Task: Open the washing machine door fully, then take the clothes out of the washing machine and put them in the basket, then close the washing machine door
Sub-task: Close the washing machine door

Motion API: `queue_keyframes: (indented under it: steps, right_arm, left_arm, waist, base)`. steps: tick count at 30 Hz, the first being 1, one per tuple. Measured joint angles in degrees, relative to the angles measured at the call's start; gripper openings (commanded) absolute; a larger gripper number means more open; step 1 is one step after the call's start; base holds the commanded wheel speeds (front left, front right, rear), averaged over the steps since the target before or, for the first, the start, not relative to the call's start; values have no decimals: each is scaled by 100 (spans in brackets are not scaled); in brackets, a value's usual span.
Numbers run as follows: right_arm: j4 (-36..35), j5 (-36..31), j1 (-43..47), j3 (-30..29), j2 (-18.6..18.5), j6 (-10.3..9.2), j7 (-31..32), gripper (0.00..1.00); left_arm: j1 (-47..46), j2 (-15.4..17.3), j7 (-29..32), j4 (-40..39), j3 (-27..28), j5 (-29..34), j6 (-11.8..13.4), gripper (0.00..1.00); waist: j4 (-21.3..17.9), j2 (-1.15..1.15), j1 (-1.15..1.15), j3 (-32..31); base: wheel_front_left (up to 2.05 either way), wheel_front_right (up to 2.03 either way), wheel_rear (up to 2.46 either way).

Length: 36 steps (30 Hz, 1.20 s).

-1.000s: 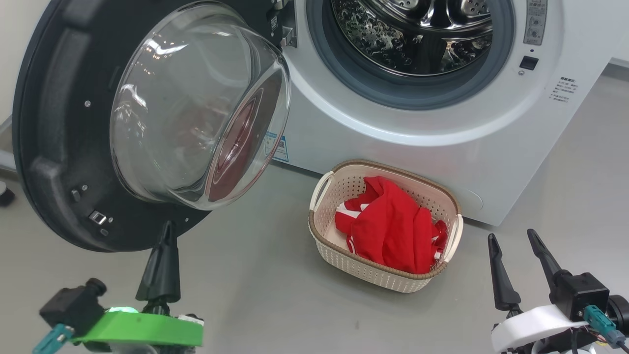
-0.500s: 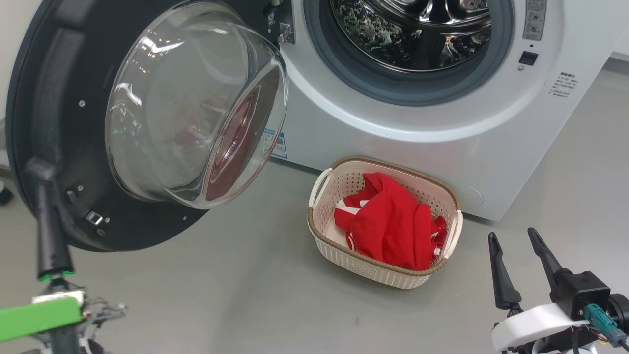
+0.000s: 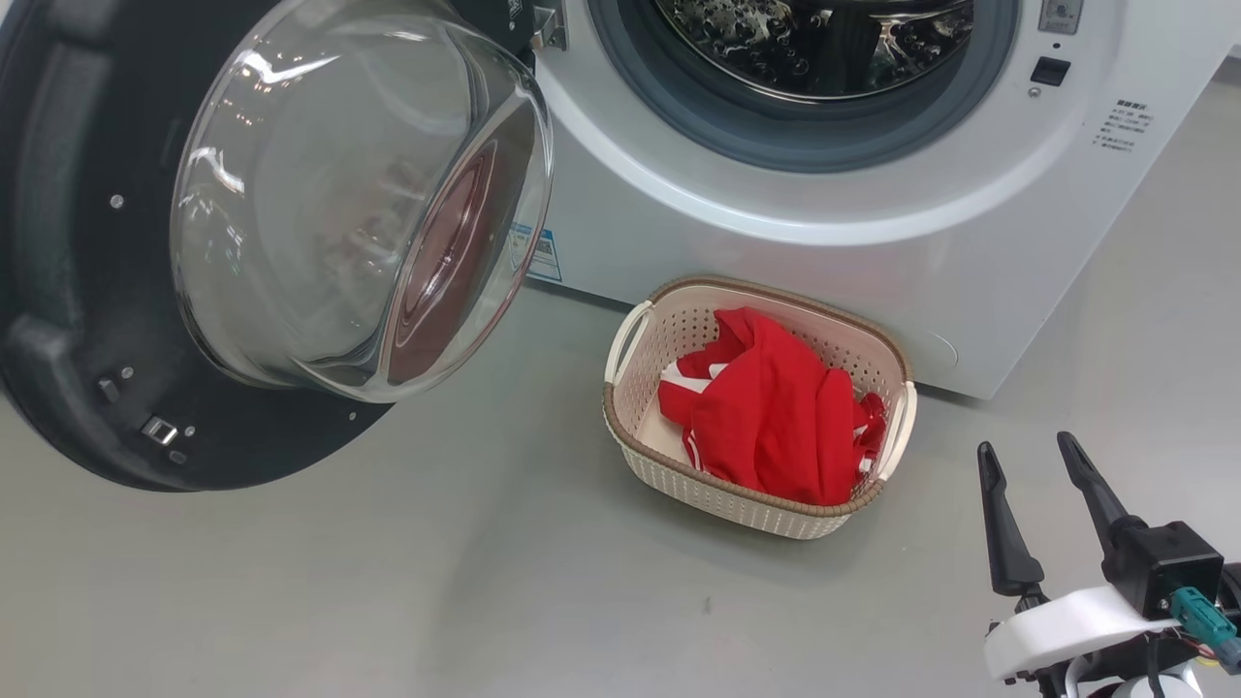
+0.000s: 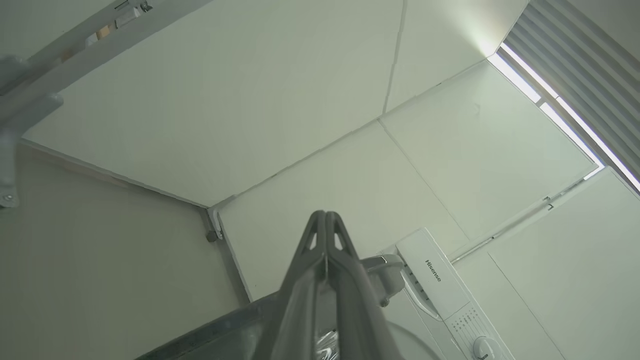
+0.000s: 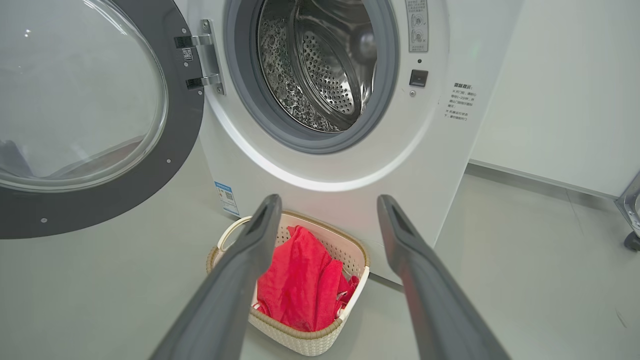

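Note:
The washing machine door [image 3: 58, 291] [image 5: 125, 185] hangs wide open to the left, its clear glass bowl bulging toward me. The white washing machine [image 3: 776, 233] [image 5: 325, 170] shows its steel drum [image 5: 320, 65] with no fabric in sight. Red clothes [image 3: 766, 417] [image 5: 300, 285] lie heaped in the cream basket [image 3: 737, 504] [image 5: 300, 342] on the floor before the machine. My right gripper [image 3: 1028, 451] [image 5: 325, 200] is open, low at the right, apart from the basket. My left gripper [image 4: 325, 214] is shut on nothing, pointing up at wall panels above the machine's top.
Grey floor [image 3: 388, 582] spreads bare in front of the door and basket. A white wall [image 5: 560, 90] stands right of the machine. A wheeled metal leg [image 5: 631, 220] sits at the far right.
The left gripper swung out of the head view to the left and up. The head camera tilted, shifting the whole scene upward. The right gripper stayed open and still.

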Motion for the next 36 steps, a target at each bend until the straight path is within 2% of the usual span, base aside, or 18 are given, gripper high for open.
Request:
queue_keyframes:
  steps: [3, 9, 15, 24, 36]
  right_arm:
    - [-26, -2, -48, -2, -29, 2, 34, 100]
    - [-89, -9, -112, -12, -89, 8, 69, 100]
    - [-115, -9, -228, 3, -133, 26, 116, 100]
    - [-130, -9, -234, -55, -167, 25, 119, 100]
    - [-129, -8, -234, -55, -170, 25, 168, 100]
  left_arm:
    - [-83, 167, 224, 453, 125, -244, 140, 0]
    - [-292, 345, 770, 1280, -20, -705, 320, 0]
    - [-453, 452, 1196, 1804, -229, -790, 399, 0]
    - [-699, 486, 1664, 2176, -584, -851, 382, 0]
    - [-776, 631, 2360, 2453, -848, -1049, 57, 0]
  waist:
    - [-35, 0, 0, 70]
    - [-100, 0, 0, 207]
    - [-194, 0, 0, 311]
    - [-248, 1, 0, 374]
    - [-204, 1, 0, 348]
  base:
    - [0, 0, 0]
    - [0, 0, 0]
    - [0, 0, 0]
    - [0, 0, 0]
    - [0, 0, 0]
